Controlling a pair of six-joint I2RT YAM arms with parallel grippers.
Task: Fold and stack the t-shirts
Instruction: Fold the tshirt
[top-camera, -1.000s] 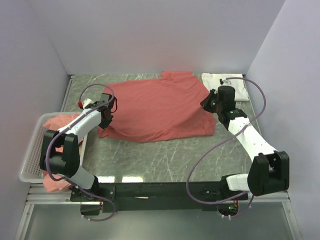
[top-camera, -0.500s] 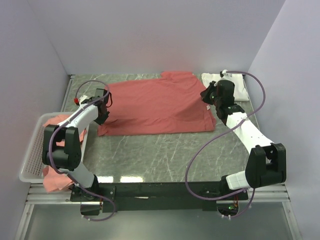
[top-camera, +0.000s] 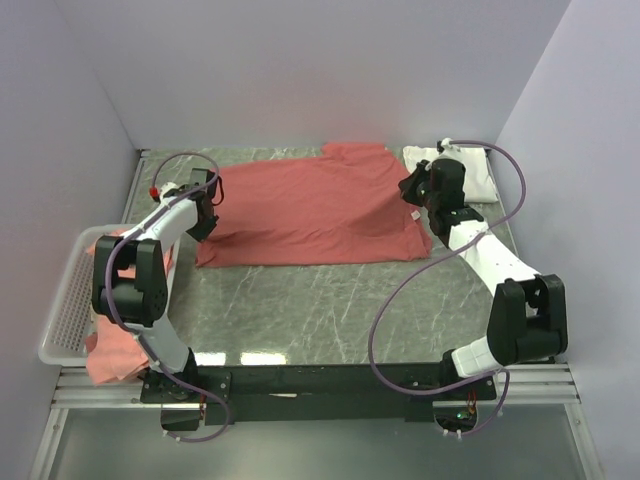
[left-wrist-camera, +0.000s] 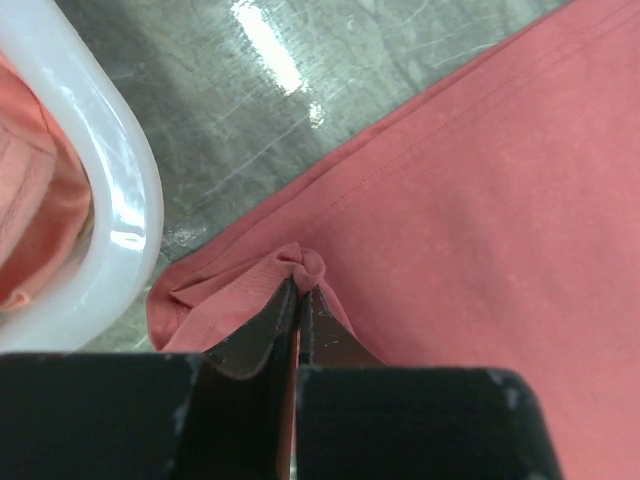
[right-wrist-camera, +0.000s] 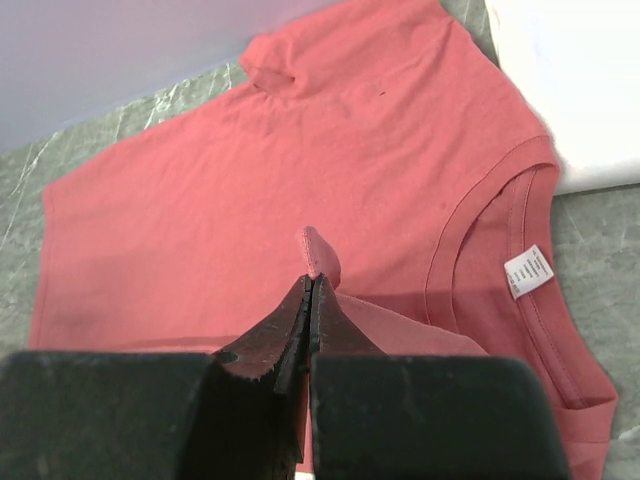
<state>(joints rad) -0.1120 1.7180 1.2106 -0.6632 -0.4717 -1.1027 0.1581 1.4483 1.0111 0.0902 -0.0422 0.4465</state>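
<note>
Two pinches: left gripper (top-camera: 204, 222) and right gripper (top-camera: 414, 196) are both clamped tight on the coral t-shirt (top-camera: 310, 215). A second ago it hung draped; now it lies partly on the table, its right side still held up. We judge spreading nearly done, folding next. The right wrist and the top view both show the neck label (right-wrist-camera: 527, 271). The top view and the right wrist both show the white t-shirt (top-camera: 478, 175), in the far right corner.

Nothing here reads clearly: the small white neck label (right-wrist-camera: 527, 272) inside the coral t-shirt (right-wrist-camera: 250, 200) has print too tiny to make out.
</note>
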